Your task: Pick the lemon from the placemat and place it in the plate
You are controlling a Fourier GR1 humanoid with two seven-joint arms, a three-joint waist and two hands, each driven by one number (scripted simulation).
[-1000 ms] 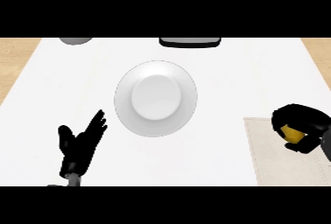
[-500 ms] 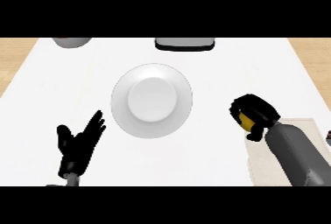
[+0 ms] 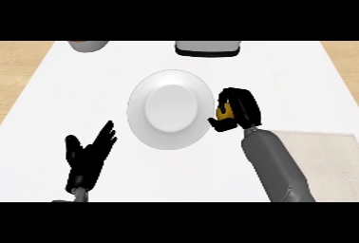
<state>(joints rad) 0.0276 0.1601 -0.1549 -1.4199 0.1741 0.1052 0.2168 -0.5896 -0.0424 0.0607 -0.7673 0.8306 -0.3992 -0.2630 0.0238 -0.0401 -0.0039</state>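
My right hand [image 3: 238, 110] is curled round the yellow lemon [image 3: 224, 114], of which only a small patch shows between the fingers. It hovers right beside the right rim of the white plate [image 3: 170, 108], which lies in the middle of the white counter. The beige placemat [image 3: 322, 156] lies at the right, behind and below my grey right forearm, with nothing showing on it. My left hand [image 3: 88, 154] rests open at the lower left, fingers up.
A grey bowl [image 3: 88, 45] sits at the counter's far left edge, and a dark-rimmed white container [image 3: 207, 48] stands at the far middle. Wooden floor shows past both sides of the counter.
My right hand, shut on the lemon, has travelled left from over the placemat to the plate's right rim. The left hand has stayed still.
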